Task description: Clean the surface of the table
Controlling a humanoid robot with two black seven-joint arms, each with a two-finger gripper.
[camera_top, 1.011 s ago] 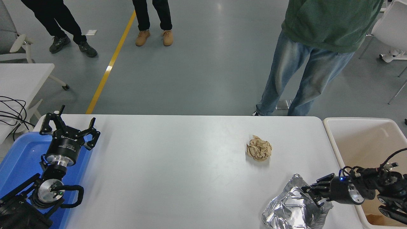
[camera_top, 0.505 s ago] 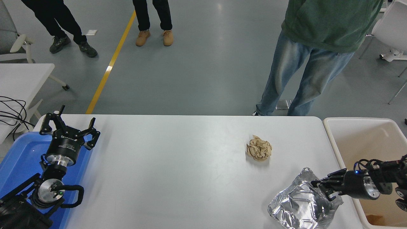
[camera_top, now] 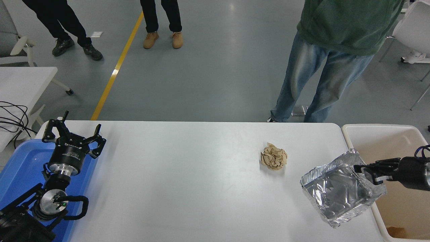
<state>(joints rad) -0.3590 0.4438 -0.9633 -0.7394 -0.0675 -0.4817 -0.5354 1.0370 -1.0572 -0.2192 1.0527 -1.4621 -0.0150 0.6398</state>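
Note:
The white table surface (camera_top: 188,174) fills the lower middle of the head view. A crumpled brown paper ball (camera_top: 273,156) lies on it right of centre. My right gripper (camera_top: 367,172) comes in from the right edge, shut on the rim of a crumpled silver foil tray (camera_top: 339,190). It holds the tray lifted and tilted above the table's right end, next to the bin. My left gripper (camera_top: 73,136) stands open over the table's left end, parked.
A white bin (camera_top: 386,141) stands right of the table, some brown scrap in its bottom. A blue tray (camera_top: 20,168) sits under the left arm. A person in jeans (camera_top: 312,80) stands at the far edge; other legs are farther back. A smaller white table with cables is at left.
My right gripper has moved up and to the right with the foil tray, lifting it off the table's front right corner toward the bin. The left arm and paper ball have not moved.

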